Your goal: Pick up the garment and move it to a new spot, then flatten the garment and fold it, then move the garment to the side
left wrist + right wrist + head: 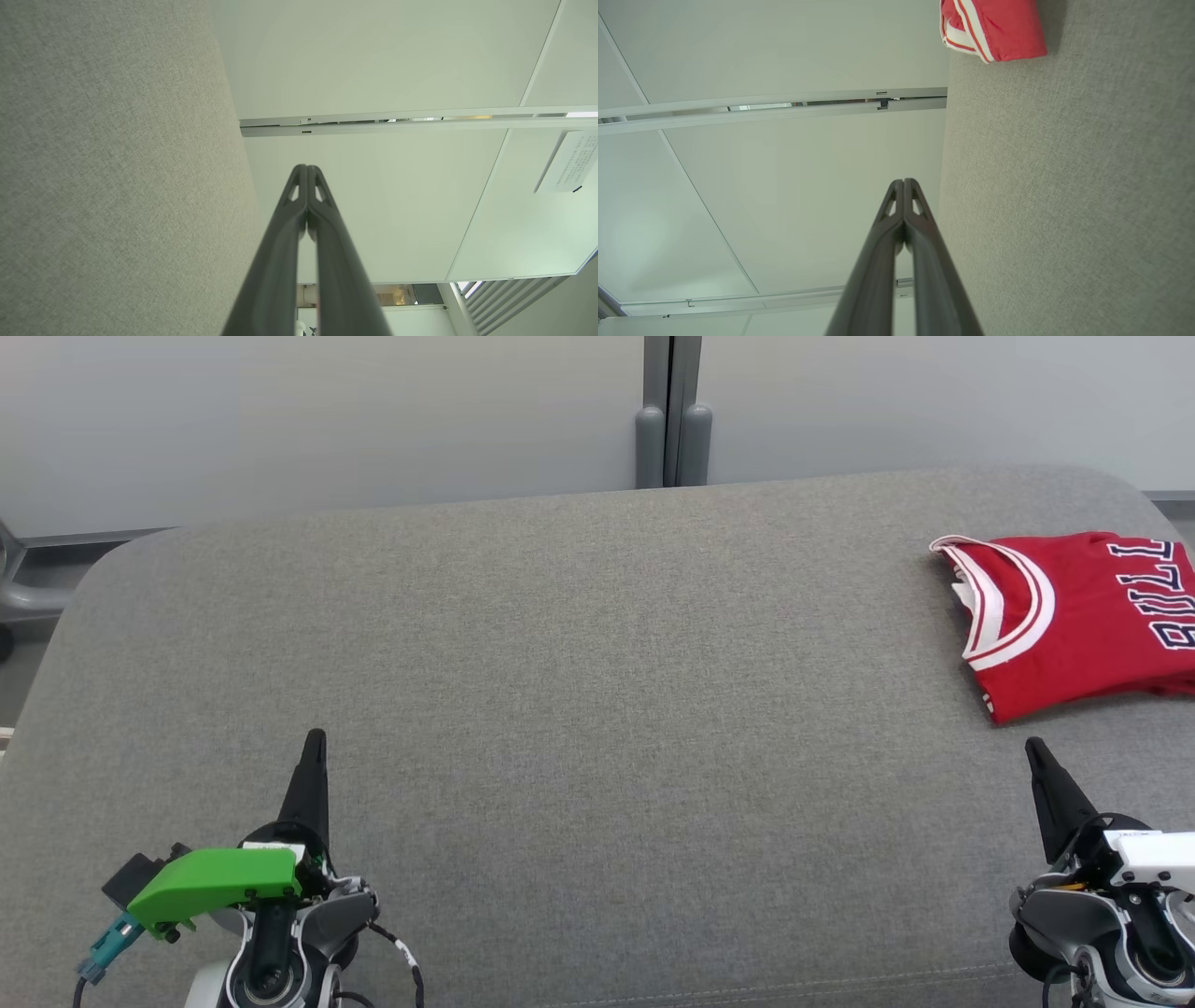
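Sitting at the far right of the cushion (597,663), the jersey (1074,616) is lying as a compact red packet with its white-trimmed collar facing left and its lettering running off the right edge of the head view. You are seeing it folded over on itself, fairly flat, with one corner poking toward the near side. The left gripper (315,739) is hovering over the near left of the cushion with its fingers pressed tip to tip and nothing between them. The right gripper (1034,747) is hovering at the near right, just short of the jersey's near edge and apart from it, likewise closed and carrying nothing. Going by how things are lying, you are probably looking at a job that is nearly or fully finished: the jersey is appearing folded and parked to one side, and the middle of the cushion is lying bare. What may be remaining is only a check that the fold is holding square, since its right part is running out of view.
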Tool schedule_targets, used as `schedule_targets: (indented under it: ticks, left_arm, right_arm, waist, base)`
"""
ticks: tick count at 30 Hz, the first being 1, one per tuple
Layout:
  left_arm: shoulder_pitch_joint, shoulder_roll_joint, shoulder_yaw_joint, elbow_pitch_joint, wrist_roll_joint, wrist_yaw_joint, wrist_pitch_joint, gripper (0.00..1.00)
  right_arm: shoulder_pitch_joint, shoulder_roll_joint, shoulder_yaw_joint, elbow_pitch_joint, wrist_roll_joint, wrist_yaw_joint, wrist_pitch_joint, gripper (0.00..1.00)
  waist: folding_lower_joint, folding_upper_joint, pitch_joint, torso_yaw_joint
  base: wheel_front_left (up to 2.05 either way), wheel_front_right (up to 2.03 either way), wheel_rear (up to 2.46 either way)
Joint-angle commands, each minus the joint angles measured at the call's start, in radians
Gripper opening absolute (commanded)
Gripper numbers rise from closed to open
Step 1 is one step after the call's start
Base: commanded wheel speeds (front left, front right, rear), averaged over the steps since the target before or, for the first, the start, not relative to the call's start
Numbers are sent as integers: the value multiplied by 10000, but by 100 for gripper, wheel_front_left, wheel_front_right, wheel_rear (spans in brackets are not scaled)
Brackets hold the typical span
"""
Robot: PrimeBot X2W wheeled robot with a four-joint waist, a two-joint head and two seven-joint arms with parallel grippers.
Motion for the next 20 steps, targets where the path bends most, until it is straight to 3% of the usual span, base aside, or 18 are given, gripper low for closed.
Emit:
schedule_targets:
  ticks: [1, 20]
  left_arm:
    - [-114, 1, 23, -21, -84, -29, 21, 0]
    - [-114, 1, 22, -22, -85, -29, 21, 0]
  right_arm:
    - [-95, -45, -21, 6, 39, 4, 12, 0]
    - [-95, -45, -20, 6, 39, 4, 12, 0]
  waist:
    - [0, -1, 0, 0]
    - [0, -1, 0, 0]
  base:
    - [0, 0, 0]
    - [0, 0, 0]
